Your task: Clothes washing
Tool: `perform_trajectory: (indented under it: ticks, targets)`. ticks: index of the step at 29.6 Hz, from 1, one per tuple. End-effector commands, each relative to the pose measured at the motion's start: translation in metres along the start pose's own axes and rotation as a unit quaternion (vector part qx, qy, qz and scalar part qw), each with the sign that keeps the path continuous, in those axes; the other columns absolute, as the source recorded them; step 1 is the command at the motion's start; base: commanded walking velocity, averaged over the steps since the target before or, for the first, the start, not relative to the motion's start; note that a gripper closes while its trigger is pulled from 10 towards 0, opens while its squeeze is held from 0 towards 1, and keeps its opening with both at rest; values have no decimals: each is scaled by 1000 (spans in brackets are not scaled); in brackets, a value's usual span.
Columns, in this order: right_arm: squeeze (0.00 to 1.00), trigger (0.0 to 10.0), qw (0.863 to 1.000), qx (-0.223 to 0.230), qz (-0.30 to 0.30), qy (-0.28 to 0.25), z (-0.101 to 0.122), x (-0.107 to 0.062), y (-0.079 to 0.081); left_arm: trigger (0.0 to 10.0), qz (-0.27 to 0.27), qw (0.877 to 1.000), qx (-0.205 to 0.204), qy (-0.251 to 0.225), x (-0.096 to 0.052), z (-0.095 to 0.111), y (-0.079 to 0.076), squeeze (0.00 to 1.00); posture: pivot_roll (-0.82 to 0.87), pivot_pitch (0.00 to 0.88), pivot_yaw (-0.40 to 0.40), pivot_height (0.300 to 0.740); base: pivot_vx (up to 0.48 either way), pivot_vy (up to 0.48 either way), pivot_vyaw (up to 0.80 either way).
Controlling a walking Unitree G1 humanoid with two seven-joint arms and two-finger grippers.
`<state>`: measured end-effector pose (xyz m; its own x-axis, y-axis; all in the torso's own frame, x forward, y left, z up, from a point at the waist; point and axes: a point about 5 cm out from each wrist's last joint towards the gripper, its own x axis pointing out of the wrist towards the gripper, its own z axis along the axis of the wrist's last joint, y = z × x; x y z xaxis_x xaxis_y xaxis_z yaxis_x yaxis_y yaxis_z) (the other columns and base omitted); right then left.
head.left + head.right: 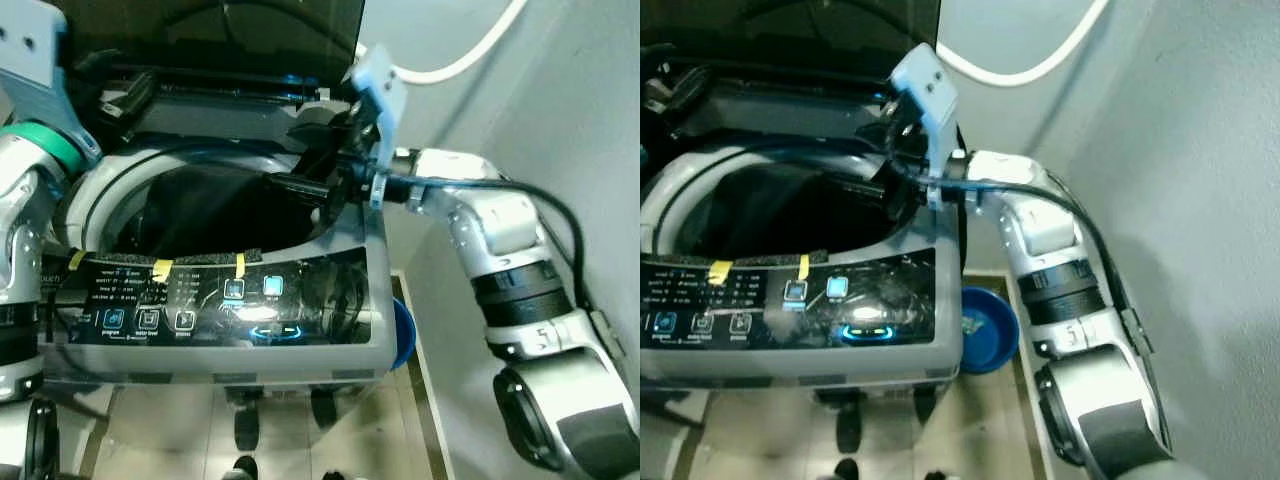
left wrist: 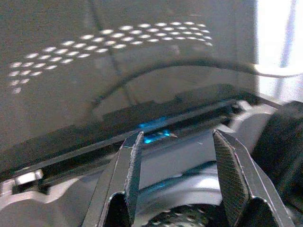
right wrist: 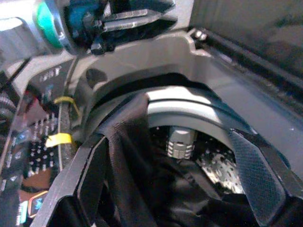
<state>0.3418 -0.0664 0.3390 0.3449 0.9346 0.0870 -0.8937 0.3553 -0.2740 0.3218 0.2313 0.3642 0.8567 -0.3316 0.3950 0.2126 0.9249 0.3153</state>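
Observation:
A top-loading washing machine [image 1: 220,300] stands before me with its dark lid [image 1: 220,30] raised. A black garment [image 1: 200,205] lies in the drum and reaches up toward the front rim. My right gripper [image 1: 305,150] reaches in over the right rim, fingers spread open. In the right wrist view the black garment [image 3: 156,189] lies between those fingers [image 3: 258,179], loose and not pinched. My left gripper [image 2: 177,137] is open and holds nothing, up at the back left of the tub near the lid hinge. Its green-ringed wrist [image 1: 50,145] is at the left.
A lit control panel with yellow tape strips [image 1: 160,268] runs along the washer's front. A blue basin [image 1: 985,330] sits on the floor to the right of the machine. A white hose [image 1: 470,55] curves on the wall behind. The grey wall [image 1: 1200,200] stands close on the right.

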Motion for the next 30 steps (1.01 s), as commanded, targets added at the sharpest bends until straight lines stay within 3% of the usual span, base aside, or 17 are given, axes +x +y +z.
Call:
perform_trajectory:
  ticks: [1,6,7,8,9,10,13,18,20,22,26,27,28,29,30]
  targets:
    - [0,10000,1000,11,-5,-24,5,-12,4,10000,-34,999,-6,17,-4,-3,-10,0,80,196,-11,740,0,0,0]
    - [0,10000,996,49,-41,-68,15,-35,4,10000,-81,994,-41,60,-12,-6,-22,0,84,194,-8,740,0,0,0]
    - [0,10000,993,67,-41,-90,18,-43,5,10000,-78,988,-103,83,-15,-13,-27,0,98,189,-2,740,0,0,0]
    - [0,10000,990,71,-26,-119,21,-53,10,10000,-82,980,-125,132,-23,-30,-36,0,94,194,4,740,0,0,0]
    - [0,10000,990,71,-26,-119,21,-53,10,10000,-82,980,-125,132,-23,-30,-36,0,94,194,4,740,0,0,0]
    - [0,10000,988,73,-16,-137,23,-60,14,10000,-85,973,-137,167,-30,-42,-42,0,94,194,4,740,0,0,0]
    - [0,10000,987,67,-12,-146,25,-65,18,10000,-77,971,-147,172,-34,-46,-43,0,92,194,6,740,0,0,0]
    - [0,10000,990,61,-3,-124,16,-72,29,10000,-75,979,-126,140,-28,-28,-27,0,98,203,16,740,0,0,0]
    - [0,10000,995,45,-14,-91,4,-64,34,10000,-79,986,-84,120,-26,-22,-23,0,92,201,20,740,0,0,0]
    - [0,10000,996,35,-27,-74,0,-48,36,10000,-94,988,-95,80,-22,-8,-28,0,89,197,23,740,0,0,0]
    - [0,10000,998,14,-35,-60,1,-35,36,10000,-133,984,-104,51,-22,5,-38,0,89,197,22,740,0,0,0]
    - [0,10000,997,-48,-37,-37,5,-3,34,10000,-213,971,-106,16,-31,18,-51,0,78,197,6,740,0,0,0]
    - [0,10000,997,-68,-39,-29,6,9,34,10000,-235,966,-107,6,-34,22,-54,0,78,197,6,740,0,0,0]
    - [0,10000,997,-68,-39,-29,6,9,34,10000,-235,966,-107,6,-34,22,-54,0,78,197,6,740,0,0,0]
    - [0,10000,993,-107,-43,-20,10,26,33,10000,-253,962,-107,-4,-38,27,-56,0,75,196,0,740,0,0,0]
